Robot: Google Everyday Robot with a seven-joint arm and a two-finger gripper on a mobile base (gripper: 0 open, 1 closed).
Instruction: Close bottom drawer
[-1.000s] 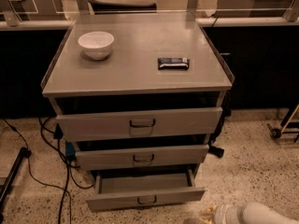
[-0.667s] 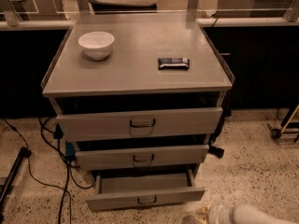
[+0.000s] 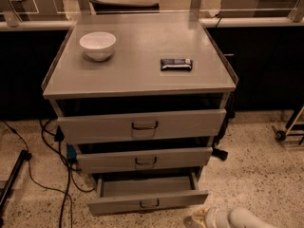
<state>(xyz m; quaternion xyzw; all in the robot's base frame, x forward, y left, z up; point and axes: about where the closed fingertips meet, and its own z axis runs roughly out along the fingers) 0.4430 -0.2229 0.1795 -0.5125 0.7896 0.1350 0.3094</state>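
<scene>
At the cabinet's foot: bottom drawer (image 3: 118, 204) is pulled out, well fwd of the two above it; tray inside shows, looks empty; small dark handle (image 3: 149, 204) at centre of its front.
Other drawers: middle drawer (image 3: 104, 161) & top drawer (image 3: 95, 126) also ajar, less so; not the job.
Gripper: gripper (image 3: 197, 220) low at bottom edge of view, just off the drawer's front right corner, near the floor (image 3: 256, 175); no contact w/ the front that I can see.
Open or closed: can't tell.
Arm pose: pale forearm (image 3: 237, 218) slants steeply down, coming in from lower right, tip pointing left toward the drawer front.
Step in hand: prob. lining up for the push.
How to do it well: shift left to meet the front near the handle, not the corner, so the drawer runs straight & doesn't jam; press flat, slow, straight back till it sits in under the middle drawer.
Watch out: stay low, clear of the middle drawer's lip.
On top: bowl (image 3: 97, 45) & dark packet (image 3: 176, 64); a gentle push shouldn't disturb them.
</scene>
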